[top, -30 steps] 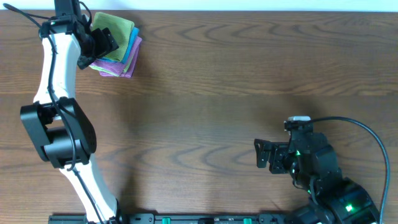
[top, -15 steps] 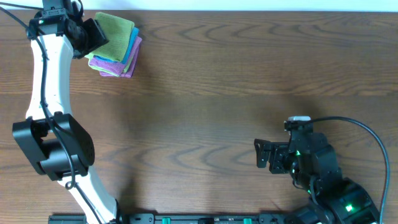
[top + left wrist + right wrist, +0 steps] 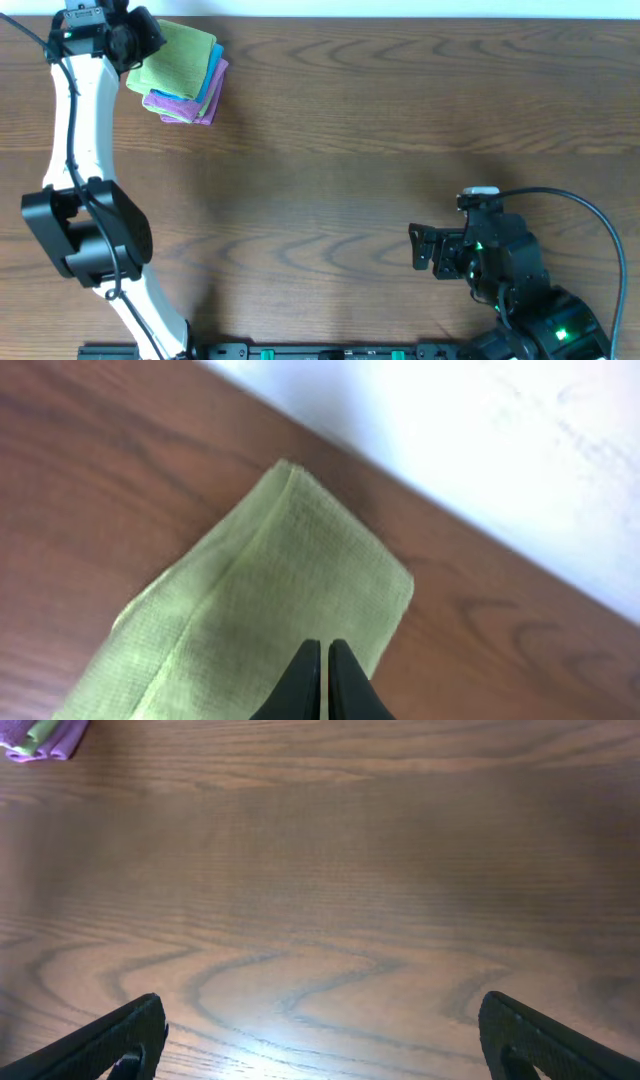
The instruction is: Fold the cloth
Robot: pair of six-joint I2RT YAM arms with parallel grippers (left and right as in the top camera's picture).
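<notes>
A green cloth (image 3: 185,50) lies on top of a small stack with a blue cloth (image 3: 212,76) and a purple cloth (image 3: 186,108) at the table's far left corner. My left gripper (image 3: 140,45) sits at the green cloth's left edge. In the left wrist view its fingertips (image 3: 323,650) are pressed together over the green cloth (image 3: 300,550), which lies flat below them. My right gripper (image 3: 416,250) is held up at the near right, open wide (image 3: 320,1040), with only bare wood between its fingers. The stack (image 3: 40,735) shows far off in the right wrist view.
The table's far edge (image 3: 400,17) runs just behind the stack, with a white surface beyond it (image 3: 480,450). The left arm (image 3: 80,150) stretches along the left side. Dark wood (image 3: 350,150) spans the middle.
The left gripper moved left and back to the green cloth's edge and shut there; the cloth's left edge has been drawn out leftward. The right arm stayed still.
</notes>
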